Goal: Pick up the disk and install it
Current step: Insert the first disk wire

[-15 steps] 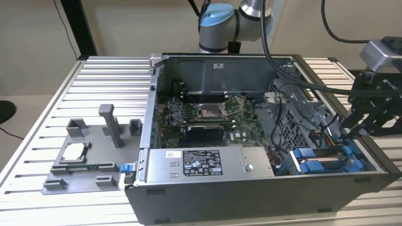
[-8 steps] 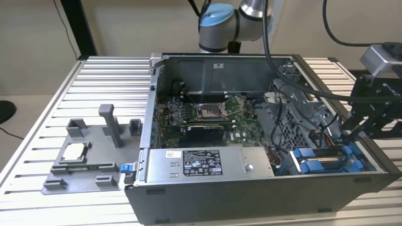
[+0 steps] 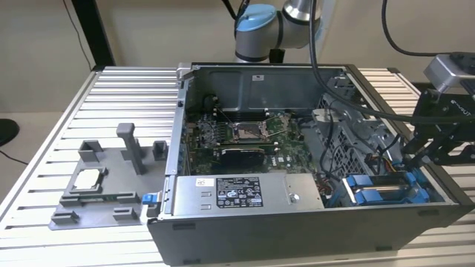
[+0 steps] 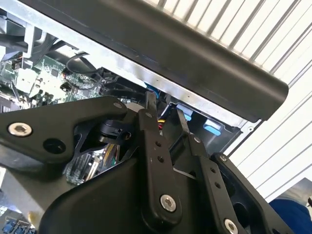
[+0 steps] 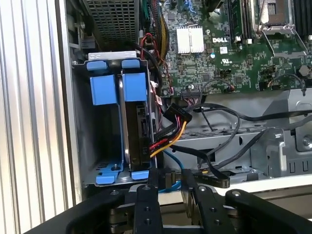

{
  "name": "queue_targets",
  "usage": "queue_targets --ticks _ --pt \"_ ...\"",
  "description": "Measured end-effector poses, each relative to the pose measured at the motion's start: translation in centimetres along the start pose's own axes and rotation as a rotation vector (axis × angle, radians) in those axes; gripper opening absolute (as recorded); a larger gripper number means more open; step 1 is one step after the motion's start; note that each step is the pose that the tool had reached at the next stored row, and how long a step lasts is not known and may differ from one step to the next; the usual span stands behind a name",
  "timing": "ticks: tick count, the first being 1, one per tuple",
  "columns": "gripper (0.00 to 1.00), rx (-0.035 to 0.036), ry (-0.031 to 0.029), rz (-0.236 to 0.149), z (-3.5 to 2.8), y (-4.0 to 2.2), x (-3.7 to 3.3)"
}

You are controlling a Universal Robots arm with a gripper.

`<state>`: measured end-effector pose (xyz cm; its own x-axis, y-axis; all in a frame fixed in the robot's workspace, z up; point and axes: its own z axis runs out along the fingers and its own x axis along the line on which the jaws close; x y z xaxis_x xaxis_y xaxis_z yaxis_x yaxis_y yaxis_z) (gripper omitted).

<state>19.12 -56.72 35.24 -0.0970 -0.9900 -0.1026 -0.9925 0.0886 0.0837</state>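
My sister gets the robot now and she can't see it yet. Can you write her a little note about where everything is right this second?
Gripper: over the drive-bay corner of the open computer case, at the exterior view's right; nothing visibly gripped.
Disk: standing on edge in its blue frame inside the drive bay, beside the bundle of cables.
Done: the disk looks seated in the bay.
Left: I cannot tell whether it is fully pushed in or cabled.

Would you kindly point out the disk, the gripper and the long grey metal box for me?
disk [image 5: 135, 122], first wrist view, its blue-framed upper edge in the bay.
gripper [image 5: 171, 181], first wrist view, midway between its fingertips.
long grey metal box [image 3: 248, 192], exterior view, its stickered top face.
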Motion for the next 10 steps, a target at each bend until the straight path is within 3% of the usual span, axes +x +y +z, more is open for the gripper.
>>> queue_targets --ticks 8,9,10 --pt "1.00 0.0003 0.0020 0.000 0.27 -0.02 0.03" --pt "0.00 0.0003 0.0021 0.000 0.27 -0.02 0.02" --pt "0.00 0.0003 0.0019 0.000 0.27 -0.02 0.02"
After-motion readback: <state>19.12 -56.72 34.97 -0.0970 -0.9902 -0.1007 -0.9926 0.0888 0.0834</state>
